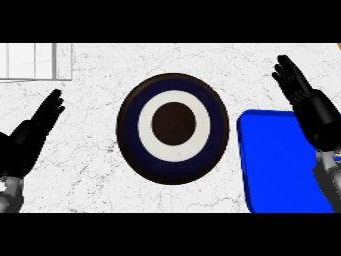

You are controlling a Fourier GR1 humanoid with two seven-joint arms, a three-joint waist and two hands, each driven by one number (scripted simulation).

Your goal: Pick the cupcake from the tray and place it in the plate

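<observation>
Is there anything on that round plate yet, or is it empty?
Empty. The plate shows its dark rim, blue and white rings and dark centre with nothing on them. Both robot hands are off it.

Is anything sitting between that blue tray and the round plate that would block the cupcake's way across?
Nothing visible does. The blue tray lies just right of the plate, with only bare counter between them. The right hand is over the tray and mostly hides the cupcake. The left hand rests at the far left.
</observation>
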